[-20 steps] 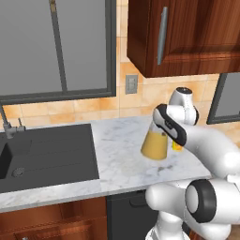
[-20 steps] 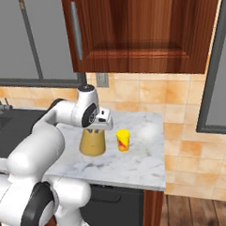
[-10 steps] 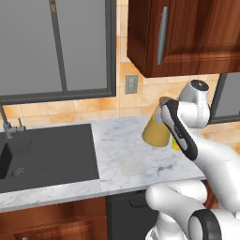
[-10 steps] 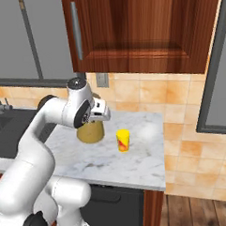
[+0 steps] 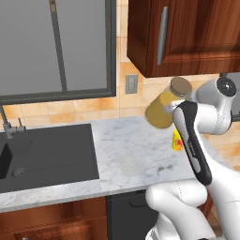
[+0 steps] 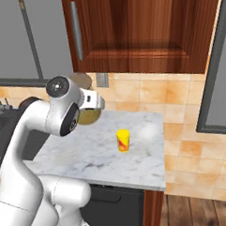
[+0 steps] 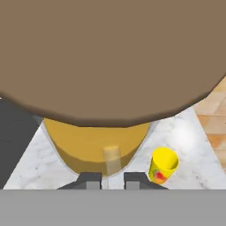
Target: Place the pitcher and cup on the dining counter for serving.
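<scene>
My gripper (image 6: 93, 101) is shut on the pitcher (image 5: 161, 110), holding it in the air above the marble counter (image 5: 126, 154). The pitcher is tilted, with its round brown lid (image 5: 180, 86) leaning to the right in the left base view. In the hand view the lid (image 7: 110, 57) covers the upper part, and orange-yellow liquid (image 7: 97, 141) shows below it between my fingertips (image 7: 90, 180). The small yellow cup (image 6: 123, 140) with its red mark stands on the counter, right of the pitcher and apart from it. My arm half hides the cup (image 5: 176, 140). The dining counter is out of view.
A black sink (image 5: 47, 150) with a faucet (image 5: 7, 124) lies to the left in the marble top. A dark wood wall cabinet (image 5: 178, 33) hangs close above the raised pitcher. The counter's right end (image 6: 160, 178) drops to a wooden floor.
The pitcher has risen off the counter in my gripper and tilted, now up near the cabinet. My arm has swung upward. The cup has stayed in place.
</scene>
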Available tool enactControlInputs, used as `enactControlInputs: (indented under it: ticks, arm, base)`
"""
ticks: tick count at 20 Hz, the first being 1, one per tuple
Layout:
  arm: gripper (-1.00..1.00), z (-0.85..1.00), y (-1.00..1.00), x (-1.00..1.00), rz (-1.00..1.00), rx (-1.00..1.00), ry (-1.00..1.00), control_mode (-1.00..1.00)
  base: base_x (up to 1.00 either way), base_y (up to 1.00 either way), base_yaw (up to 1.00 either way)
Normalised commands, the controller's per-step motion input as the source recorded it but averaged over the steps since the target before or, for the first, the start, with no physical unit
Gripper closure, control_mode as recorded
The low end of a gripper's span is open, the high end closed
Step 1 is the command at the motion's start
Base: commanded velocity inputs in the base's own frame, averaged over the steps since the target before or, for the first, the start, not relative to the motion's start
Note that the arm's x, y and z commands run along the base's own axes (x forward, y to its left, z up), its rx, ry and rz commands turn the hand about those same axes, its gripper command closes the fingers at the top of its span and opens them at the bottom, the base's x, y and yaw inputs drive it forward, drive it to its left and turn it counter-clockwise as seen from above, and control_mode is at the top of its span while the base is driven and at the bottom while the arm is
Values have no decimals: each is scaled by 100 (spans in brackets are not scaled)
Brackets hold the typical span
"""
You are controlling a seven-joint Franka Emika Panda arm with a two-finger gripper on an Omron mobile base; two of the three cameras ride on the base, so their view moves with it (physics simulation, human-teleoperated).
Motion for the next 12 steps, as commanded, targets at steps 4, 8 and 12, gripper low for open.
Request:
enactControlInputs:
  ticks: [4, 8, 12]
  arm:
    - [100, 30, 1, -48, 4, 0, -27, -100]
    - [100, 6, 2, -47, 5, 0, -23, 100]
    - [100, 0, 0, 0, 0, 0, 0, 100]
  base:
    - [0, 0, 0]
    - [-23, 0, 5]
    - [-100, -2, 42]
